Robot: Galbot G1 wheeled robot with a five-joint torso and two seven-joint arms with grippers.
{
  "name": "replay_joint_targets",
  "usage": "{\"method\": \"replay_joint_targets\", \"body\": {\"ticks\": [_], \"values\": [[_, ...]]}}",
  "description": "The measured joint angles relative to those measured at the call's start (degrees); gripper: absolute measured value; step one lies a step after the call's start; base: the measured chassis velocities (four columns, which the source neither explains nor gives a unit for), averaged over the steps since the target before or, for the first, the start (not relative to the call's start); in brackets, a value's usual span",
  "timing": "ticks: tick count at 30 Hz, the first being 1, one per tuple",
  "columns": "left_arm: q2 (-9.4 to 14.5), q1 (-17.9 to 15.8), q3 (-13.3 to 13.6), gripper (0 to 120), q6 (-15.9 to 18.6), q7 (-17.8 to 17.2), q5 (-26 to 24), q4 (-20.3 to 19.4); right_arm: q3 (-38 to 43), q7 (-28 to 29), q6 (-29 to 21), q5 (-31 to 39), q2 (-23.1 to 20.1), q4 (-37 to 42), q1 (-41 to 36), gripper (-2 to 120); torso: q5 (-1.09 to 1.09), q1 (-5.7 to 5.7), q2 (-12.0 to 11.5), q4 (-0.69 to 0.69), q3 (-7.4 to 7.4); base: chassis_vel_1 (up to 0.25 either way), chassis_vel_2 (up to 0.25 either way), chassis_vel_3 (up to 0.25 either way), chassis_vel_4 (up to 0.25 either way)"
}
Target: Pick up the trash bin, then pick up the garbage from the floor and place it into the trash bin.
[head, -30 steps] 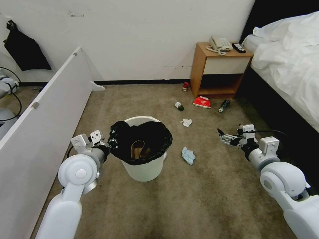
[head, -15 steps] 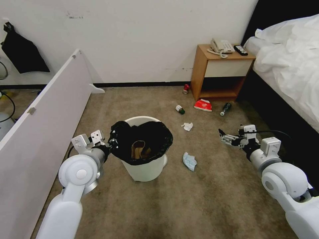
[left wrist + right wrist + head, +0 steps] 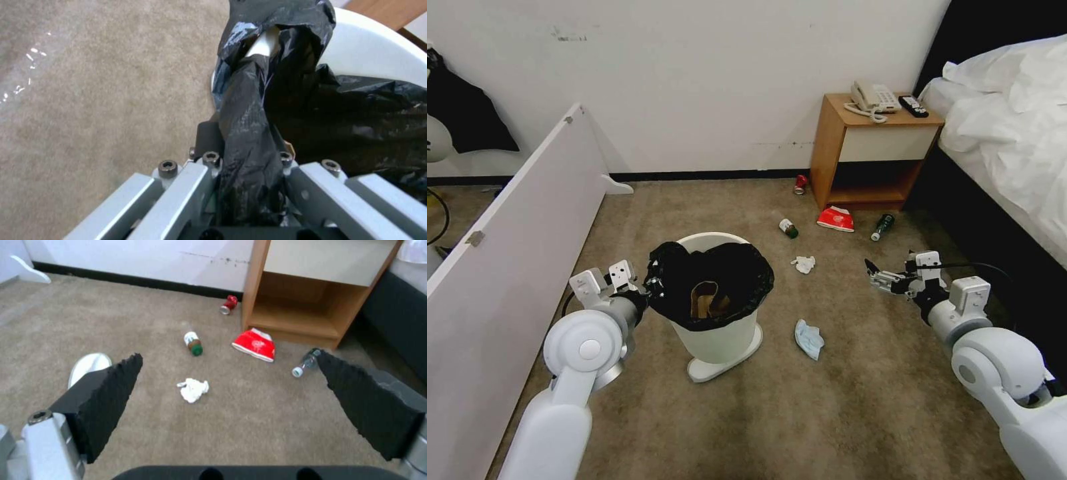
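Observation:
The trash bin point(image 3: 720, 337), white with a black liner, hangs just over the carpet in front of me, and a brown paper bag point(image 3: 706, 300) lies inside. My left gripper point(image 3: 650, 289) is shut on the bin's bag-covered rim; in the left wrist view the black liner point(image 3: 249, 133) is pinched between the fingers. My right gripper point(image 3: 875, 277) hovers open to the right, fingers point(image 3: 106, 396) wide apart. Garbage on the floor: a pale blue wad point(image 3: 809, 338), a white tissue point(image 3: 804, 264), a small bottle point(image 3: 788, 229), a red packet point(image 3: 836, 219), a dark bottle point(image 3: 882, 227), a red can point(image 3: 800, 184). A flat white piece point(image 3: 720, 368) lies under the bin.
A wooden nightstand point(image 3: 834, 153) stands against the far wall with a beige telephone point(image 3: 872, 98) and a black remote point(image 3: 914, 105) on top. A bed point(image 3: 1014, 147) runs along the right. A long white board point(image 3: 514, 267) closes off the left.
The whole view has shifted, so the camera moved. Both arms hold the same pose. A flat white piece now shows beneath the bin's base.

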Motion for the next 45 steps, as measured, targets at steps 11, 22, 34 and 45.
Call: {"method": "replay_joint_targets", "body": {"ticks": [11,22,34,45], "values": [[-0.02,-0.05,-0.01,5,0.00,0.08,0.09,0.19,-0.16,-0.08,0.16,-0.09,0.05,-0.24,0.21,100,0.00,0.00,0.00,0.00,0.00,-0.080,0.079,0.079,-0.084],[-0.03,-0.09,-0.03,5,0.00,0.13,0.15,0.35,-0.48,-0.16,0.45,-0.29,0.17,-0.45,0.32,100,0.00,0.00,0.00,-0.01,0.00,-0.081,0.078,0.069,-0.075],[0.01,0.01,-0.06,5,0.00,0.18,0.23,0.33,-0.93,-0.27,0.96,-1.11,0.24,-0.61,0.68,100,0.00,0.00,0.00,0.00,0.00,-0.051,0.055,0.048,-0.051],[0.02,0.14,-0.07,5,0.00,0.18,0.27,0.13,-0.85,-1.05,2.61,-1.72,0.21,-0.69,0.52,100,0.00,0.00,0.00,0.00,0.00,0.000,0.000,0.000,0.000]]}}
